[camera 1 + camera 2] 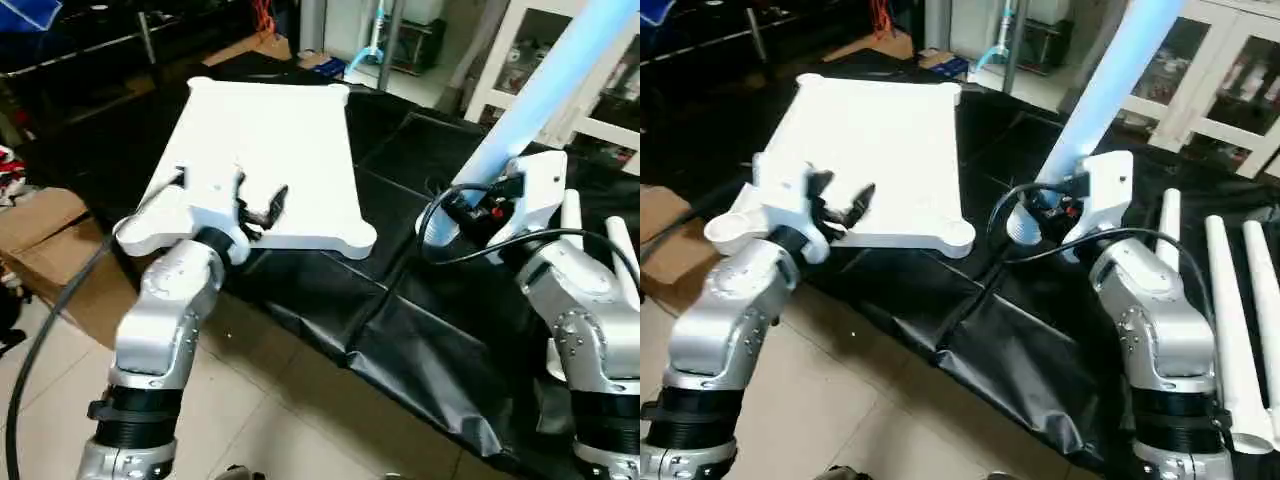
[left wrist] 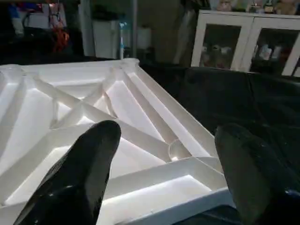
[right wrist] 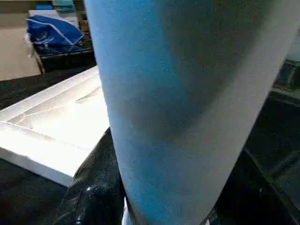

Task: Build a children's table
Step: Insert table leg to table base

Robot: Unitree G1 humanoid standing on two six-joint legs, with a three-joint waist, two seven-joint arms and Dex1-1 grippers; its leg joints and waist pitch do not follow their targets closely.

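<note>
The children's table top (image 1: pixel 270 140) lies on the black cloth with its X-ribbed underside (image 2: pixel 84 112) facing up. My left gripper (image 1: pixel 262 205) sits over the top's near edge. Its black fingers (image 2: pixel 84 168) are open and hold nothing. My right gripper (image 1: pixel 470 208) is shut on the lower end of a long white leg (image 1: pixel 540 90). That leg slants up and away to the right, off the cloth, right of the top. It crosses the right wrist view as a wide tube (image 3: pixel 187 93) beside one black finger (image 3: pixel 91 192).
Three more white legs (image 1: pixel 1230 320) lie side by side on the black cloth (image 1: pixel 400 320) at the far right. A cardboard box (image 1: pixel 40 240) stands on the tiled floor to the left. A white glass-door cabinet (image 1: pixel 590 80) stands behind at the right.
</note>
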